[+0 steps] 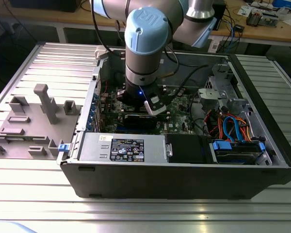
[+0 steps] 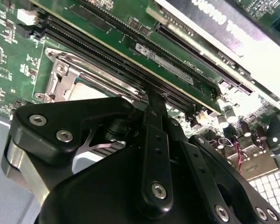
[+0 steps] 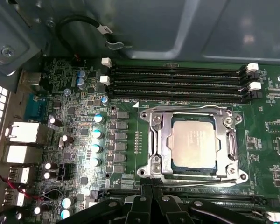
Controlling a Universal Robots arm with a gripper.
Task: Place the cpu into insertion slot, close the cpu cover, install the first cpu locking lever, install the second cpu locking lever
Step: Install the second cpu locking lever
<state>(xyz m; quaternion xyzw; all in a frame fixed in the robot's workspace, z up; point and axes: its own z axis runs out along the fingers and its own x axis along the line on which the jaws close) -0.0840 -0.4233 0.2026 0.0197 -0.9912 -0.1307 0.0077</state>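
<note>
The cpu (image 3: 193, 142), a pale silver square, lies in the insertion slot (image 3: 237, 122) on the green motherboard (image 3: 126, 107). The cpu cover (image 3: 165, 144), a grey metal frame with a window, lies flat over it. Thin wire levers run along two opposite sides of the frame. In the first wrist view my gripper (image 3: 151, 187) is shut with nothing between its black fingers. Its tips are at the socket's edge, by one lever's corner. The second wrist view shows a finger (image 2: 155, 121) reaching past the cover (image 2: 67, 81). In the exterior view the arm (image 1: 143, 48) reaches down into the open computer case (image 1: 184, 174).
Black memory slots (image 3: 177, 81) run beside the socket, and a row of capacitors (image 3: 98, 133) stands on its other side. A card (image 2: 233, 28) stands close to the gripper. The case holds a power supply (image 1: 121, 148) and cabled drive bays (image 1: 235, 133). A grey fixture plate (image 1: 34, 121) lies outside.
</note>
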